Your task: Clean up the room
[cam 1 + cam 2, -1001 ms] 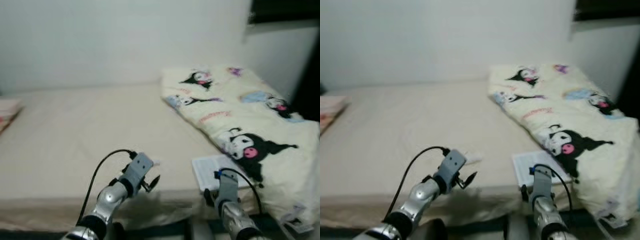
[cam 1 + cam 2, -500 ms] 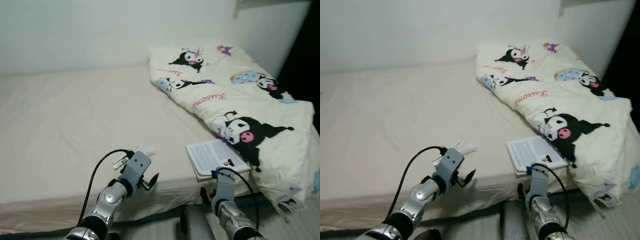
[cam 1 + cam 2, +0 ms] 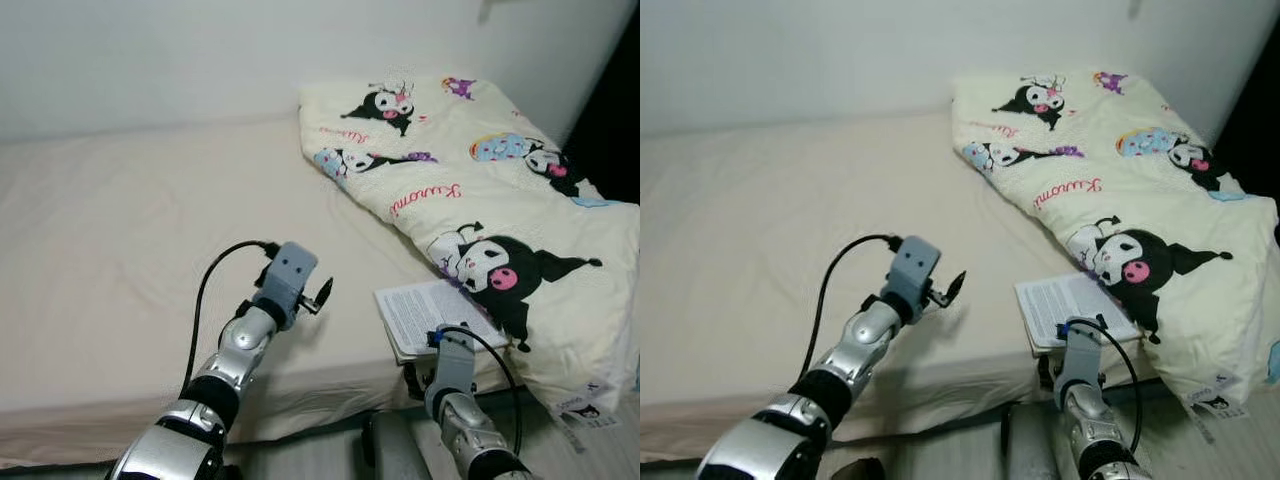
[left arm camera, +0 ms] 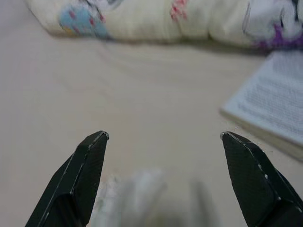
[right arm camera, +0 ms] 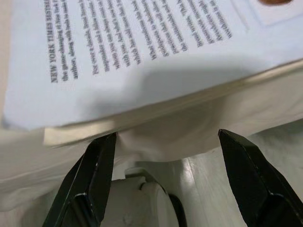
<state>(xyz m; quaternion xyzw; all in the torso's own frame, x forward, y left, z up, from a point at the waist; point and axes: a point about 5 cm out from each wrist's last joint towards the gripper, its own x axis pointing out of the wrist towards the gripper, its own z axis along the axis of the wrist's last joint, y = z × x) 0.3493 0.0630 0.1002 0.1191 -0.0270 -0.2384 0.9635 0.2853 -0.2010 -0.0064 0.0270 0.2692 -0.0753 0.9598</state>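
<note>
My left gripper reaches out over the beige bed sheet, open, with nothing between its fingers. In the left wrist view a blurred white crumpled scrap lies on the sheet just short of the fingertips. A paperback book lies flat at the bed's front edge, text side up, partly tucked under the cartoon-print blanket. My right gripper is open, low against the bed's edge just beneath the book.
The folded blanket covers the right side of the bed up to the white wall. The left and middle of the mattress are bare sheet. My own grey rounded leg shows between my arms below the bed's edge.
My left arm has risen and stretched forward over the bed, now covering the white scrap in the eye views. The right arm stays at the book's edge. The camera shifted slightly.
</note>
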